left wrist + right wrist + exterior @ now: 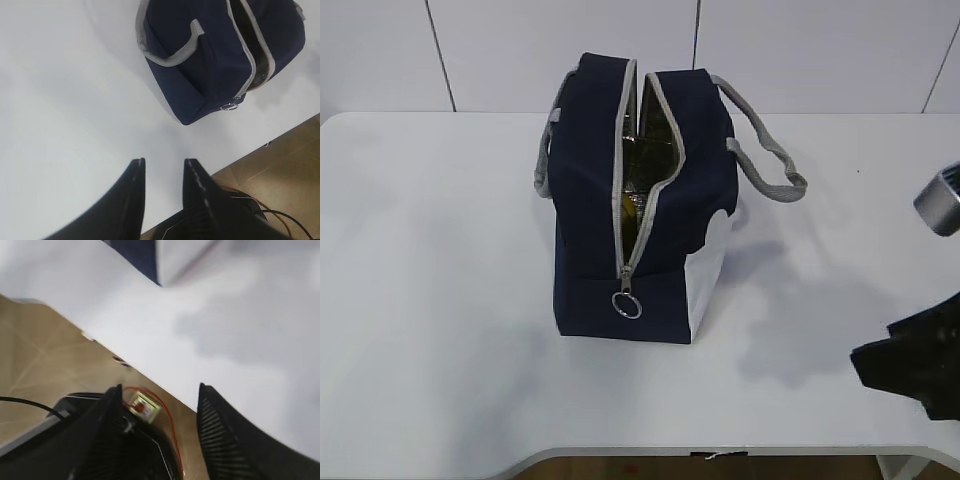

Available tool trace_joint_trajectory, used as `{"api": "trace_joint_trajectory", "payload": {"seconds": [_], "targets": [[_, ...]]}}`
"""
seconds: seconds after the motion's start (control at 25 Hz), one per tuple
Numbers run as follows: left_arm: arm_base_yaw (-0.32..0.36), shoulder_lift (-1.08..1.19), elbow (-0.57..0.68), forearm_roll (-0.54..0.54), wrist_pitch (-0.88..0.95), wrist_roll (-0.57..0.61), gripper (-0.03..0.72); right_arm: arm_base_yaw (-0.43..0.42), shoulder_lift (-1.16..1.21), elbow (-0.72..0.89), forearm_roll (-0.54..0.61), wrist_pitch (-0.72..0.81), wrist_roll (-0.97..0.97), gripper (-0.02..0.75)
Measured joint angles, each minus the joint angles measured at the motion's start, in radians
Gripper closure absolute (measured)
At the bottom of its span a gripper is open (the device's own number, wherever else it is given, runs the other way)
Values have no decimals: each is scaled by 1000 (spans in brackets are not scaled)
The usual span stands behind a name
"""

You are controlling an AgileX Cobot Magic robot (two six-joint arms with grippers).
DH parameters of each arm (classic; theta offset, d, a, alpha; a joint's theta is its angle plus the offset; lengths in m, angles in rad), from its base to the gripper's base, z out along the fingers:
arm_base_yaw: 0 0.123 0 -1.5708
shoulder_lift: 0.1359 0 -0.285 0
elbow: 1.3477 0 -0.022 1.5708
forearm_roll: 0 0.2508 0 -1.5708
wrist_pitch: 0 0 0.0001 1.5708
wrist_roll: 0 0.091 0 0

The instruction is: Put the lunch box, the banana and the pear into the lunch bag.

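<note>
1. The lunch bag (640, 200) stands upright on the white counter (440, 300), its zipper (638, 190) open along the top and part of the way down the near end, with the ring pull (627, 304) hanging low on that end.
2. Through the gap, yellowish shapes (645, 165) show against shiny lining. They could be fruit, but what exactly lies inside cannot be told.
3. No lunch box, banana or pear lies on the visible counter, so the loading looks largely or wholly done, though this is only a judgement.
4. The left pincer (162, 167) is empty, its fingers standing a narrow gap apart. The bag sits ahead of it and off to the right, well apart, with one grey handle (170, 50) draped on the side facing it.
5. The right pincer (160, 395) is also empty and spread wider. It hangs over the counter's front edge (130, 365), with floor and cables beneath, and only the bag's bottom corner shows far ahead of it.
6. In the exterior view the right arm (915, 360) sits at the frame's right edge, well clear of the bag.
7. If anything remains, it is confirming all three items are inside; neither pincer is near the bag.
</note>
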Motion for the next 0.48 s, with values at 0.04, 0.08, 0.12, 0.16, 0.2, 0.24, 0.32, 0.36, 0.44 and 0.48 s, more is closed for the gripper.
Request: {"api": "trace_joint_trajectory", "payload": {"seconds": [0.04,0.08,0.12,0.16,0.2,0.24,0.32,0.36,0.44,0.48], "targets": [[0,0,0,-7,0,0,490,0,0,0,-57,5,68,344],[0,0,0,-14,0,0,490,0,0,0,-128,17,186,343],[0,0,0,-16,0,0,490,0,0,0,-186,31,277,343],[0,0,0,-17,0,0,490,0,0,0,-263,48,365,343],[0,0,0,-19,0,0,490,0,0,0,-308,70,447,343],[0,0,0,-19,0,0,490,0,0,0,-341,90,498,343],[0,0,0,-19,0,0,490,0,0,0,-382,99,537,343],[0,0,0,-19,0,0,490,0,0,0,-387,88,537,343],[0,0,0,-19,0,0,490,0,-7,0,-393,43,506,343],[0,0,0,-19,0,0,490,0,-12,0,-393,6,475,343]]}}
